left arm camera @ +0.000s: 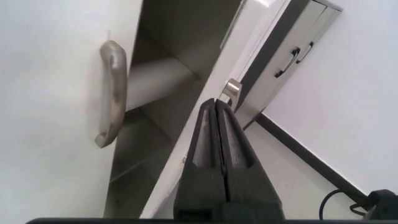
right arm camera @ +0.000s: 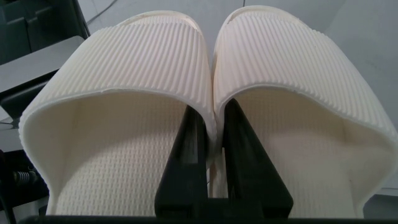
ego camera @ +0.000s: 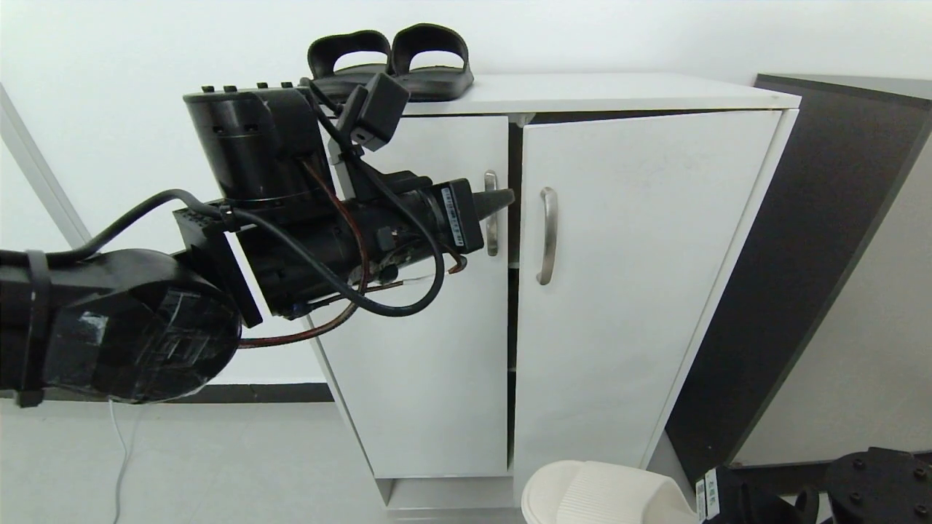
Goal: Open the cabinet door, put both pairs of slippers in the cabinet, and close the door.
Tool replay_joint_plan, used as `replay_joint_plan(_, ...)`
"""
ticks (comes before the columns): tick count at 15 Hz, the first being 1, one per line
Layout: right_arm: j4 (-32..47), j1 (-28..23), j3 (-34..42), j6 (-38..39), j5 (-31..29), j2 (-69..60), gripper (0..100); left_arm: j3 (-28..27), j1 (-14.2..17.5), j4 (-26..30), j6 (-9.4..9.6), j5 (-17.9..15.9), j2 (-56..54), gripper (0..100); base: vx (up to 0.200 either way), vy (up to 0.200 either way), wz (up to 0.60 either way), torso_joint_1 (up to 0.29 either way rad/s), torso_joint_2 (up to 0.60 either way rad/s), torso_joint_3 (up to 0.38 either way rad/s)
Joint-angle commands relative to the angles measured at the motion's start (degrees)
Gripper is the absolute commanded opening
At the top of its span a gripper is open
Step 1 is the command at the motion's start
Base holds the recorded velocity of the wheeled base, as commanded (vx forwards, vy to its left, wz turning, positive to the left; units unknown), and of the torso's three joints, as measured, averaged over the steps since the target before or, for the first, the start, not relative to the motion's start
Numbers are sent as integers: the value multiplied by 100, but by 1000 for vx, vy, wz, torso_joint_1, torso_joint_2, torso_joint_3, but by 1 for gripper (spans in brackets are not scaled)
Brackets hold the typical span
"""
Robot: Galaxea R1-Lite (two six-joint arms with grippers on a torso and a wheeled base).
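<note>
A white two-door cabinet stands before me, with a dark gap between its doors. The right door stands slightly ajar. A pair of black slippers rests on the cabinet top at its left end. My left gripper is shut and empty, its tip at the gap just past the left door's handle. In the left wrist view the gripper points between a handle and a shelf inside. My right gripper, low at the right, is shut on the white slippers, pinching their inner walls together.
A dark grey cabinet stands right next to the white one on its right side; its handles show in the left wrist view. White wall behind and to the left. Grey floor lies open at the lower left, with a thin cable.
</note>
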Motion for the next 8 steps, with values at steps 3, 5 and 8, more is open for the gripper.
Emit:
replay_joint_plan(3,-2,7,-1,-2,13,38,0,-205,39,11,-6,-1,46,0,0,0,0,0,0,0)
replay_joint_plan(5,-2,7,-1,-2,4,38,0,-433,39,37,-14,-1,222,0,0,0,0,0,0,0)
replay_joint_plan(8,-2,7,-1,-2,4,38,0,-750,39,28,-23,52,573,0,0,0,0,0,0,0)
